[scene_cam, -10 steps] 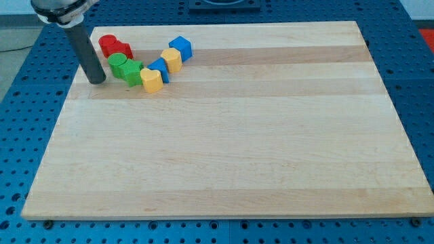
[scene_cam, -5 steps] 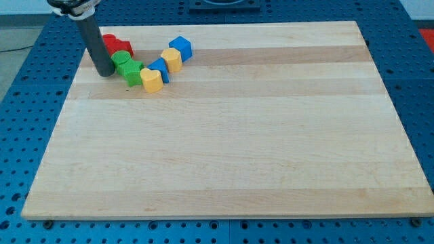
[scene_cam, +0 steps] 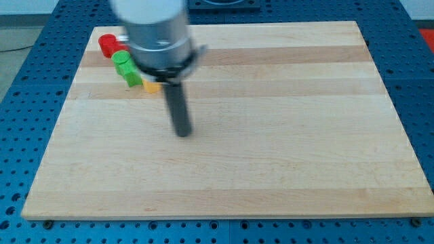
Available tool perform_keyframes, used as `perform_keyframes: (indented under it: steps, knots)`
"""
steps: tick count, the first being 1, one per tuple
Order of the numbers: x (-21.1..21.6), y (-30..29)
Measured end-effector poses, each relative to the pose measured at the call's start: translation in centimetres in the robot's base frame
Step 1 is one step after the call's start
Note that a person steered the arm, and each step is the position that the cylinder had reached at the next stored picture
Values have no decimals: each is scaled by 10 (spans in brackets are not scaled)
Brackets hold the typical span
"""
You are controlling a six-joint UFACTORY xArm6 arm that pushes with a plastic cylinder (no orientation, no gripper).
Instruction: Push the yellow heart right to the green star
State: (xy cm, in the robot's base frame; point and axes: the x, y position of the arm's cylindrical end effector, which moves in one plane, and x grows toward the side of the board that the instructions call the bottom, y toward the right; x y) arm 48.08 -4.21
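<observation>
My tip (scene_cam: 183, 133) rests on the bare wood near the board's middle left, well below and right of the block cluster. The arm's blurred body covers most of the cluster. Of the yellow heart (scene_cam: 151, 87) only a small lower edge shows under the arm. A green block (scene_cam: 123, 61) and the green star (scene_cam: 131, 75) show at the arm's left, next to that yellow edge. The other yellow block and the blue blocks are hidden behind the arm.
A red block (scene_cam: 107, 45) sits at the board's upper left corner. The wooden board (scene_cam: 271, 149) lies on a blue perforated table (scene_cam: 20, 122).
The rod has swept from the left of the green blocks to the right and down, now standing on open wood. The arm now hides the blue and yellow blocks.
</observation>
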Motion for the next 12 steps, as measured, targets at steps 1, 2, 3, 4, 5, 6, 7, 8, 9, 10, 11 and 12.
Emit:
perform_keyframes:
  steps: [1,2,3,4,5,6,7,8,9,10,11,12]
  knots:
    - [-32,55]
    - [-53,66]
    - [-53,70]
    - [-62,71]
    - [-70,71]
    - [-78,71]
    - [-89,71]
    - [-94,68]
    - [-67,50]
    - [-64,-18]
    - [-67,-95]
    - [-67,-126]
